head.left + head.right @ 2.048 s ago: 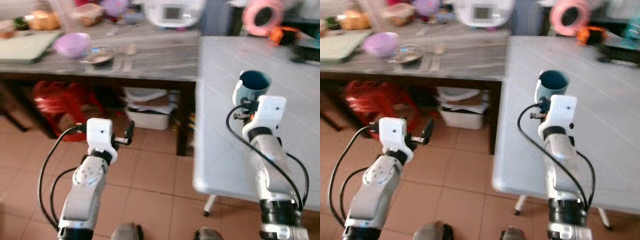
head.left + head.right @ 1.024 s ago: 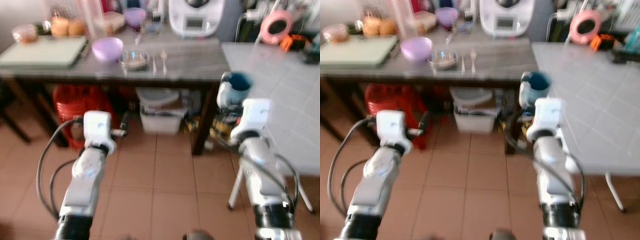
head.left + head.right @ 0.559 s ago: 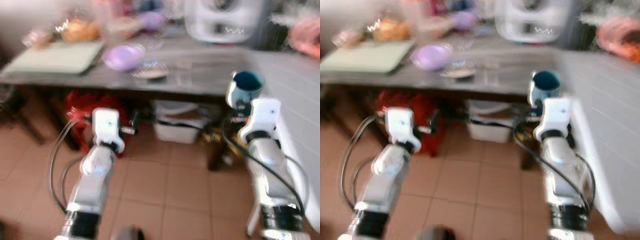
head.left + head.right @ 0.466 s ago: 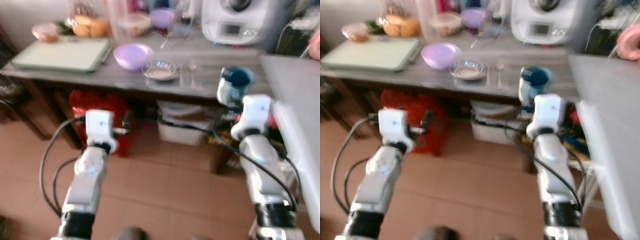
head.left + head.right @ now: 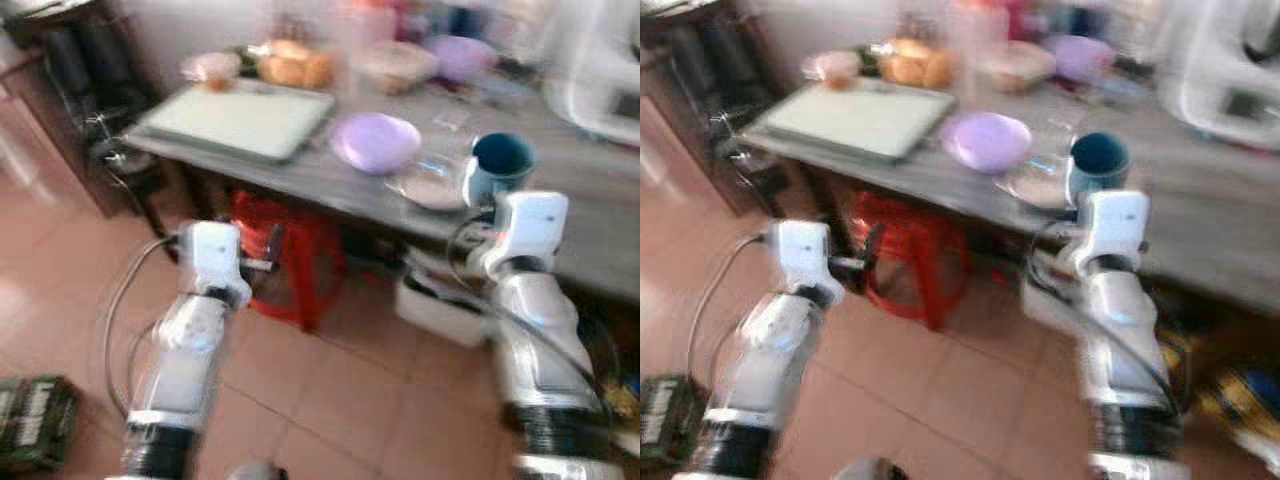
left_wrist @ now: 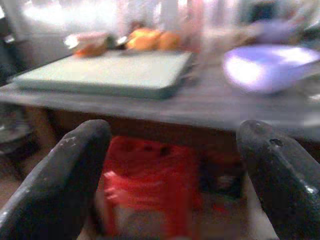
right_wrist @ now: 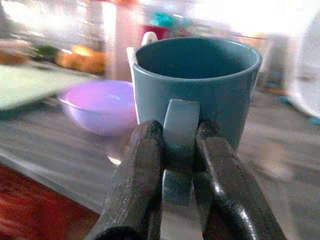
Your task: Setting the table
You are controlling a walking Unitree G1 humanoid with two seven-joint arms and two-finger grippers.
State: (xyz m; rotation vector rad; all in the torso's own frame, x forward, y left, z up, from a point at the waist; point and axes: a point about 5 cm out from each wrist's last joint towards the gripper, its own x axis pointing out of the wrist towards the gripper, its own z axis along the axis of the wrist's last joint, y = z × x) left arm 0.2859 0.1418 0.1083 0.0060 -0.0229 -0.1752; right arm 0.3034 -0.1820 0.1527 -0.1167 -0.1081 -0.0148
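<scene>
At the near edge of the grey table [image 5: 330,175], the right claw [image 7: 175,150] pinches the teal mug [image 7: 197,85] by its handle, a rigid, breakable hold point, while the left claw [image 6: 170,165] gapes empty.

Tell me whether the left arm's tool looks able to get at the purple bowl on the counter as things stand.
Probably not yet. The left tool is open and free, but it hangs below the counter edge, over the red stool; the purple bowl sits farther back on top.
</scene>
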